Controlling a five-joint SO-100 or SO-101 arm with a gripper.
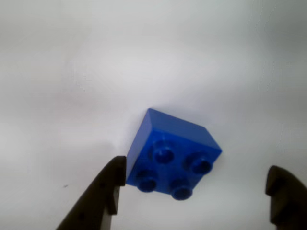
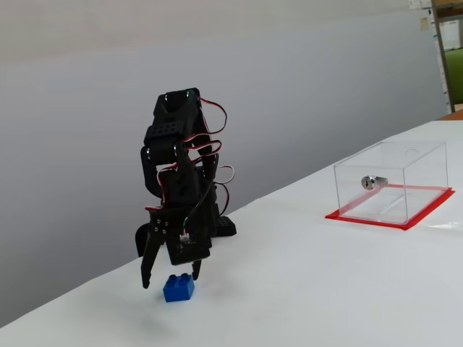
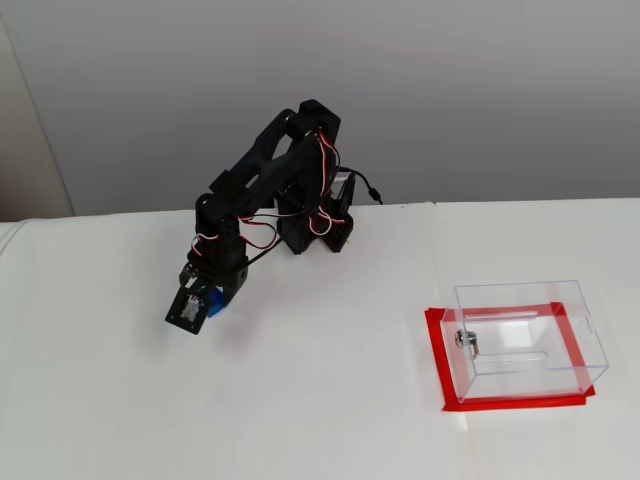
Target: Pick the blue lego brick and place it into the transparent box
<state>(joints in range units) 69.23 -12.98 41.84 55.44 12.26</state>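
Observation:
The blue lego brick (image 1: 171, 154) lies on the white table, studs up. In the wrist view it sits between my two black fingertips, close to the left one. My gripper (image 1: 196, 184) is open and hangs just above the brick. In a fixed view the gripper (image 2: 171, 278) straddles the brick (image 2: 178, 288). In another fixed view only a sliver of the brick (image 3: 214, 301) shows under the gripper (image 3: 195, 312). The transparent box (image 2: 391, 184) with a silver lock cylinder and red-edged base stands far to the right, also in the other fixed view (image 3: 523, 340).
The arm's black base (image 3: 318, 228) stands near the table's back edge by the grey wall. White table (image 3: 320, 400) spreads between the arm and the box.

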